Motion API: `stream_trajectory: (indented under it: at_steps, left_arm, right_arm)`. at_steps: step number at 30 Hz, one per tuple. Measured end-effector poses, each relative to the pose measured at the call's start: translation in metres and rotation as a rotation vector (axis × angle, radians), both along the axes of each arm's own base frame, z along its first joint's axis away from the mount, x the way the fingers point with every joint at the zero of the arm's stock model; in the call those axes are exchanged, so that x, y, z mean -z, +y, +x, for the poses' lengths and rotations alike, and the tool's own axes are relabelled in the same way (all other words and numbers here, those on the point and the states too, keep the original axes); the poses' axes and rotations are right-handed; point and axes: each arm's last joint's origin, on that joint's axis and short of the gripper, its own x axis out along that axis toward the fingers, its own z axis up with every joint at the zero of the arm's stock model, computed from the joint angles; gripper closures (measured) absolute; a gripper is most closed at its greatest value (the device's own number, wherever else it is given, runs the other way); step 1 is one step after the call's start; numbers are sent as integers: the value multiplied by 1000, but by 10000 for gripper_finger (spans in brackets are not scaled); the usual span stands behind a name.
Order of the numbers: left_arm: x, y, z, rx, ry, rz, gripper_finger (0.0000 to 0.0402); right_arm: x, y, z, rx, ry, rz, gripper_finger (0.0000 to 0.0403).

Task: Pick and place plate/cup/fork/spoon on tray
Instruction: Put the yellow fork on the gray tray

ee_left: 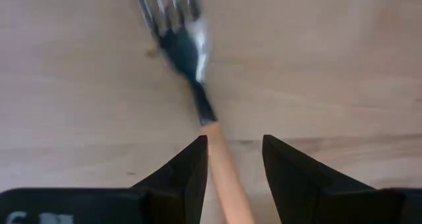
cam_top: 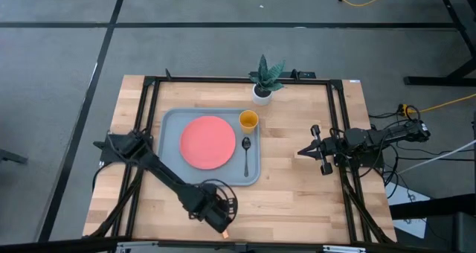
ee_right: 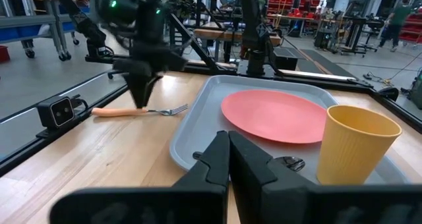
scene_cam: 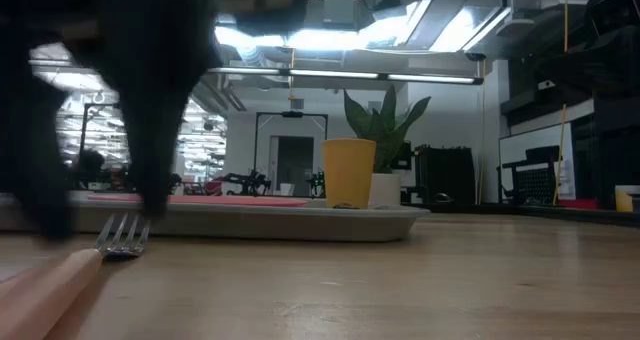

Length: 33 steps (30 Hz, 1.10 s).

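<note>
The left gripper point(ee_left: 232, 168) hung over the fork point(ee_left: 198, 85) near the table's front edge, fingers apart astride the orange handle, not yet clamped. Squeezing squarely across the handle seemed wise. The tray point(cam_top: 169, 138) already carried plate point(cam_top: 208, 142), cup point(cam_top: 248, 120) and spoon point(cam_top: 246, 153); its front strip looked free. The right gripper point(cam_top: 303, 152), fingers together, waited near the right edge.

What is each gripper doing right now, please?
Left gripper: open, fingers straddling the fork handle.
Right gripper: shut, empty, waiting beside the tray.
</note>
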Motion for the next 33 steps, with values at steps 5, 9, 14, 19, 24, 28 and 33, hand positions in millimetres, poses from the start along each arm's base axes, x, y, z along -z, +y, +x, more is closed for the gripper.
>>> stream_trajectory:
  at_steps: [5,9,14,19,24,28,33]
  left_arm:
    - [3,-22,7,-41,46,24,263]
    - [-12,-26,8,-49,115,34,263]
    - [-7,-24,13,-52,138,25,263]
    - [11,-27,20,-55,169,-7,263]
    - [22,-25,25,-65,191,-14,263]
    - [23,-20,27,-72,203,-15,263]
    - [25,-18,26,-63,224,6,263]
  right_arm:
    - [0,0,0,-1,-3,0,392]
    - [-1,0,0,0,-4,0,392]
    - [0,0,0,0,-2,0,392]
    - [0,0,0,-1,-2,0,392]
    - [-1,0,0,0,-3,1,392]
    - [0,0,0,-1,-2,0,392]
    - [0,0,0,0,-2,-1,392]
